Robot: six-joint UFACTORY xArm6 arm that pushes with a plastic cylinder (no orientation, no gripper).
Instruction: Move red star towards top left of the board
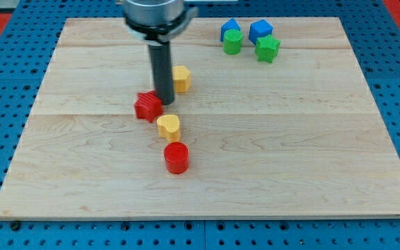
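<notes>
The red star lies a little left of the board's middle. My tip stands right against the star's right side, touching or nearly touching it. A yellow hexagon block sits just to the upper right of the rod. A yellow heart-shaped block lies just below the tip, and a red cylinder lies below that.
At the view's top right stand a blue block, a second blue block, a green cylinder and a green star. The wooden board rests on a blue surface.
</notes>
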